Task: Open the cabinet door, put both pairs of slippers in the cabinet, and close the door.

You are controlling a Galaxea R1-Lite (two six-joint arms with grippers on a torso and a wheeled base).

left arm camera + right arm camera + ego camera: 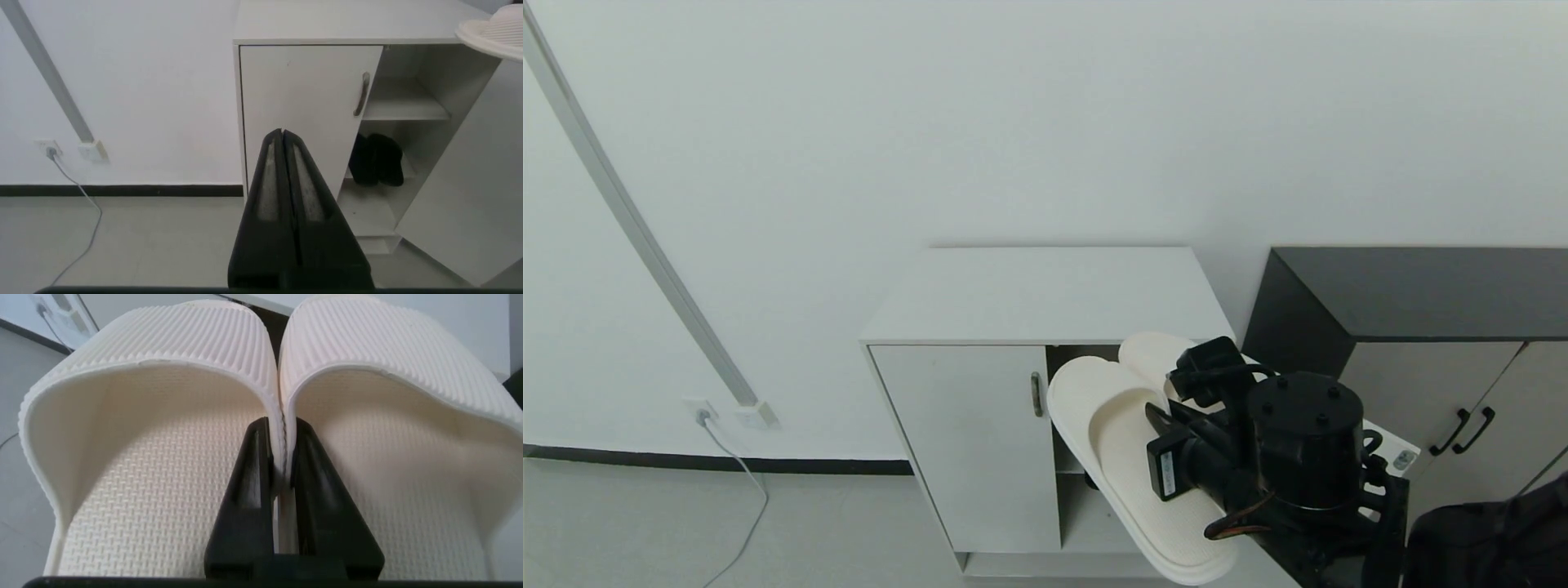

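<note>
A white cabinet (1029, 302) stands against the wall, its left door (968, 441) closed and its right door (1388, 441) swung open towards me. My right gripper (1172, 404) holds a pair of white slippers (1111, 441) in front of the open right side, toes towards the cabinet. In the right wrist view the gripper (282, 457) is shut on the touching inner edges of the two white slippers (163, 457). My left gripper (282, 188) is shut and empty, off from the closed door (302, 114). A dark pair of slippers (380, 159) sits on a lower shelf inside.
A black-topped cabinet (1421, 294) with dark handles stands just right of the white one. A wall socket (703, 412) with a cable and a slanted conduit (629, 220) are at the left. Bare grey floor (727, 531) lies before the cabinet's left side.
</note>
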